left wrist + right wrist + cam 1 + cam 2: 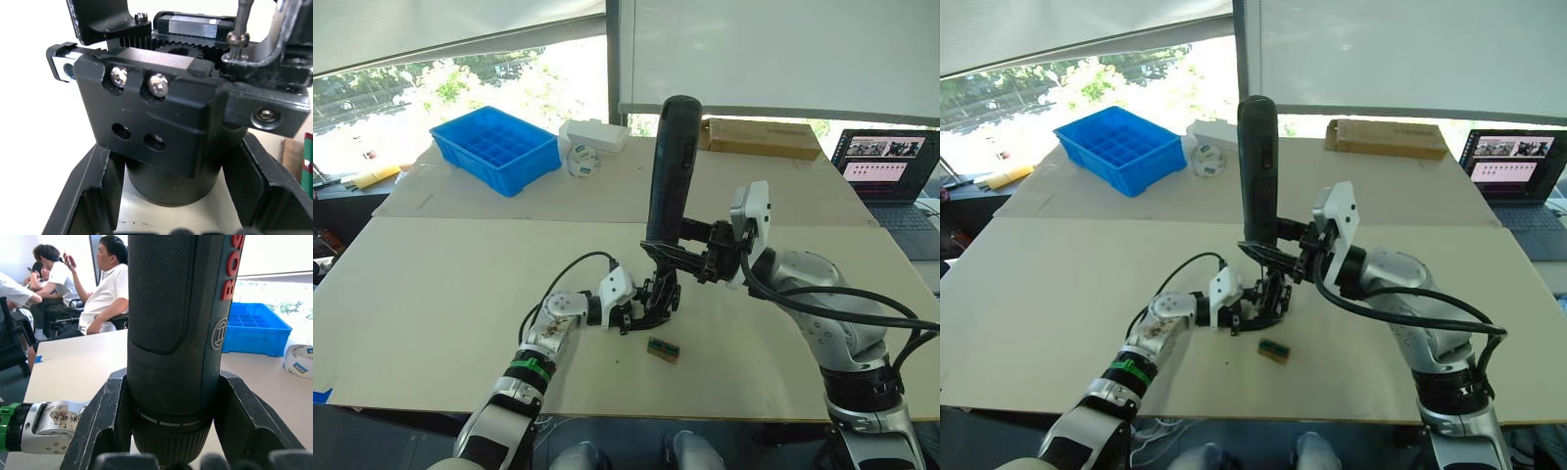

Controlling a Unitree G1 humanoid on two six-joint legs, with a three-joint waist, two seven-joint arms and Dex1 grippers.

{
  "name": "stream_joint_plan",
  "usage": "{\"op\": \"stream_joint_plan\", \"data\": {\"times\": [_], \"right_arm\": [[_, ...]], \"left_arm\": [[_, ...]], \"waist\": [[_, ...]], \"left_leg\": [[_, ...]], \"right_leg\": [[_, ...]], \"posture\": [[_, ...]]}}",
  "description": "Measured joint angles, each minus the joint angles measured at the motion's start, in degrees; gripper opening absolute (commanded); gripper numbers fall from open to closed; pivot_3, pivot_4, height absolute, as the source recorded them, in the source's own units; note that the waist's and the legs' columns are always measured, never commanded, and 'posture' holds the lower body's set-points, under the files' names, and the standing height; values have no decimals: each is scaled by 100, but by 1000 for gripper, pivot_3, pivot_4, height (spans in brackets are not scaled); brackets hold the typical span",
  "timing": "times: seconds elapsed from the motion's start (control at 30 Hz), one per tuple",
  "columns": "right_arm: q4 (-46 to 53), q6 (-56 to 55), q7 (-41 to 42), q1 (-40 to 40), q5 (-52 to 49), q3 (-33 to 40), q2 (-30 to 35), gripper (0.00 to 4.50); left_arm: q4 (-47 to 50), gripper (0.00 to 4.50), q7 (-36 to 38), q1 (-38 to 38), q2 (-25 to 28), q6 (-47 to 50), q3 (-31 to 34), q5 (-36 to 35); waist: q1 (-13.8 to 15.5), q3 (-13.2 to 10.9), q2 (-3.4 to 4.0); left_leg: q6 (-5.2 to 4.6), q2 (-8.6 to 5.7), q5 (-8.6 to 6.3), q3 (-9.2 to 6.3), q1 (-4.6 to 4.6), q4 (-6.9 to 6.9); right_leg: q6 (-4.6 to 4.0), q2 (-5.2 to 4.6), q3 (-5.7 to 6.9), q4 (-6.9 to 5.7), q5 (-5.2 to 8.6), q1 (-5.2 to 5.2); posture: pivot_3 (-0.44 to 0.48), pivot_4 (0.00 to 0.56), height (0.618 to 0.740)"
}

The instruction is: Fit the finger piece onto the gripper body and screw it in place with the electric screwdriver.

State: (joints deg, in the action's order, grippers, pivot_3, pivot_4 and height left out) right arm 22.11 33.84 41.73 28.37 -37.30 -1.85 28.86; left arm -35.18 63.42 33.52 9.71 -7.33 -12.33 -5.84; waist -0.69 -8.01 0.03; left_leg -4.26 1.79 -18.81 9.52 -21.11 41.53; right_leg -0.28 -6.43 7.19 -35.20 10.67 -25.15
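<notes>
Electric screwdriver point(178, 333) in right pincer point(171, 426)

The electric screwdriver point(176, 338) has a matt black plastic casing with a finely textured grip panel. The gripper body point(161, 112) is matt black with bright metal screws point(159, 84). The table point(440, 294) has a smooth, matt beige surface. The blue bin point(496, 147) is glossy plastic.

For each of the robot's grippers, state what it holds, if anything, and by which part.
The right gripper holds the electric screwdriver upright, fingers clamped around its lower barrel near the bit end. The left gripper holds the gripper body by its round base.
</notes>
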Motion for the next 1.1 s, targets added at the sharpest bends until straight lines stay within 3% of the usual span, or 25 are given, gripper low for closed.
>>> {"op": "stream_joint_plan", "data": {"times": [0.53,1.1], "right_arm": [[203,-1,-260,-350,29,4,22,1919],[218,-5,-183,-216,98,-86,43,1919]], "left_arm": [[-94,2358,-46,-49,23,1,27,-1],[-95,2358,-44,-49,21,0,30,-5]], "waist": [[-2,110,-7],[2,110,-7]], "left_leg": [[1,1,0,1,13,-30],[1,0,0,2,16,-45]], "right_leg": [[-6,-7,-1,14,4,3],[-9,-11,0,18,6,3]], "posture": [[0,150,740],[0,150,740]]}}
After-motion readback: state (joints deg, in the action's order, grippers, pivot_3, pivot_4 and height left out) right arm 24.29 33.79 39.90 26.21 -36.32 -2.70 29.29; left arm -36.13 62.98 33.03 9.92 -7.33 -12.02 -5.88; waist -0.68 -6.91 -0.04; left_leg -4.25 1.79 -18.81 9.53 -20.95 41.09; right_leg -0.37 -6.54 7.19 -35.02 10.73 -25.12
